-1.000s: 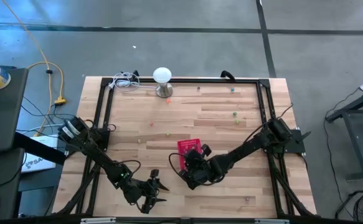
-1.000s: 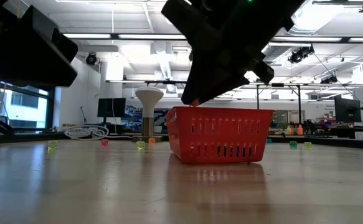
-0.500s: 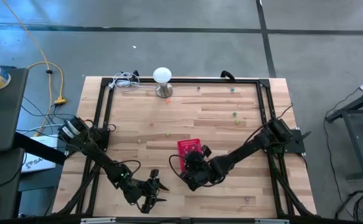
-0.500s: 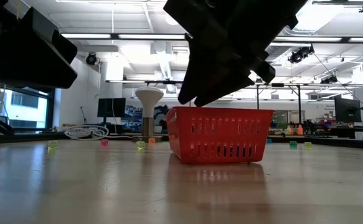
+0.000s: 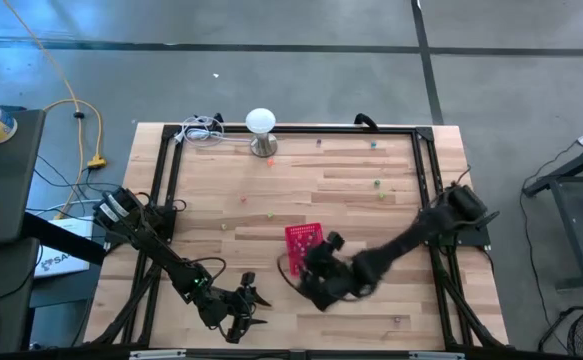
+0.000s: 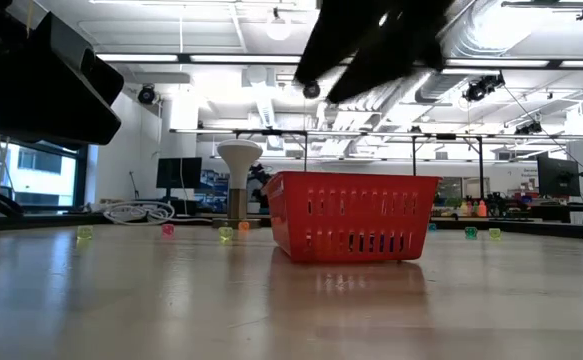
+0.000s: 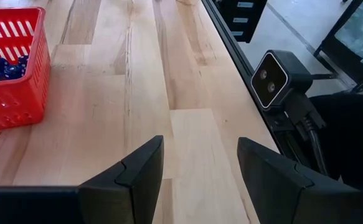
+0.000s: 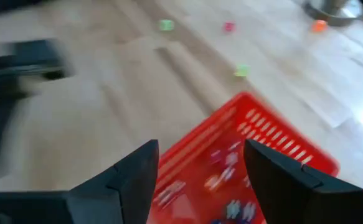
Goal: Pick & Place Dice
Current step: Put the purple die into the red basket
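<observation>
The red basket (image 5: 303,240) stands on the table a little right of centre; it also shows in the low view (image 6: 351,215). Several dice (image 8: 221,171) lie inside it. My right gripper (image 8: 200,180) hangs open above the basket (image 8: 243,155), its fingers empty; in the low view it (image 6: 371,45) is well clear of the rim. More dice lie loose on the wood, among them green ones (image 8: 166,25) (image 5: 379,183) and a pink one (image 8: 229,27). My left gripper (image 5: 247,310) waits open near the front edge, left of the basket (image 7: 10,68).
A white dome-topped lamp (image 5: 260,125) stands at the far edge beside a coil of white cable (image 5: 203,128). A black frame (image 5: 171,160) runs around the table. A small camera (image 7: 274,78) sits at the front edge near my left gripper.
My right gripper has opened right above the basket's rim and then risen well clear of it. The basket has stayed where it was.
</observation>
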Available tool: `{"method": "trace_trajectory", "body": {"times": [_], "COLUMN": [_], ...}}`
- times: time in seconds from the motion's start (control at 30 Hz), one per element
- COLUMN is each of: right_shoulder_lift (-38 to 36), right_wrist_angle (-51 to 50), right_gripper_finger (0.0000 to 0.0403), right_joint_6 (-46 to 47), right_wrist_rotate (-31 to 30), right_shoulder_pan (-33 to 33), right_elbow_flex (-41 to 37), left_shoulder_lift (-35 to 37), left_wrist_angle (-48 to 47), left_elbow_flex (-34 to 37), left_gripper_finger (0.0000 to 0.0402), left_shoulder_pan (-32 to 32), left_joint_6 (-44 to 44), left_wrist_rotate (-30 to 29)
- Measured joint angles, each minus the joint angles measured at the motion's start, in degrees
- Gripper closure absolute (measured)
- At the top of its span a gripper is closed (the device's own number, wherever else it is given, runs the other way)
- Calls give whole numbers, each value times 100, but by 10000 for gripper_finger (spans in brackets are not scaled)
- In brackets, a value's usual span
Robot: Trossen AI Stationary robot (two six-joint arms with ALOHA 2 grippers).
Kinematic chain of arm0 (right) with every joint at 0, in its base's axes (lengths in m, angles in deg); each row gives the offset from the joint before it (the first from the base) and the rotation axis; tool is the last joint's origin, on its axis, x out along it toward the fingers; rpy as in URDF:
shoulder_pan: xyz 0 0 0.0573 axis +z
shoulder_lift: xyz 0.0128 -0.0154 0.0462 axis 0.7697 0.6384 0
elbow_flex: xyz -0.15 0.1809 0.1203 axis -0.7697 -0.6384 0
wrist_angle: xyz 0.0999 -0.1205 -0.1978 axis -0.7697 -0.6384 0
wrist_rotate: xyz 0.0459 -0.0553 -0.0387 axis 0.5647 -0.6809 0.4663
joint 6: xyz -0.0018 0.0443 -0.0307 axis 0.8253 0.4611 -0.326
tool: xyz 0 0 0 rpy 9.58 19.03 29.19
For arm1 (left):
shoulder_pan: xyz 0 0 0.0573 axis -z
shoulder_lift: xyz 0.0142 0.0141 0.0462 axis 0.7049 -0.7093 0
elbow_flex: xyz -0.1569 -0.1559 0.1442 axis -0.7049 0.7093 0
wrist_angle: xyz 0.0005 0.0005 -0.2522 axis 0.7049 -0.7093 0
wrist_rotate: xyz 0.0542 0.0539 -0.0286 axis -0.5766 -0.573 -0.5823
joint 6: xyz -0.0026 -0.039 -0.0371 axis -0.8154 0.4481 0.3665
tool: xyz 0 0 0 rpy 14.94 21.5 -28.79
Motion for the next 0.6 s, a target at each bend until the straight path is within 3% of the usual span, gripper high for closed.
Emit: {"method": "trace_trajectory", "body": {"times": [0.2,0.6], "right_shoulder_lift": [-257,-265], "right_wrist_angle": [-618,-3363], "right_gripper_finger": [175,175], "right_joint_6": [1128,6382], "right_wrist_rotate": [-99,812], "right_shoulder_pan": [1001,2864], "right_elbow_flex": [1,2], "left_shoulder_lift": [0,1], "left_wrist_angle": [-32,-17], "left_elbow_flex": [0,0], "left_gripper_finger": [205,205], "left_shoulder_pan": [0,-25], "left_joint_6": [5,137], "left_wrist_rotate": [15,13]}}
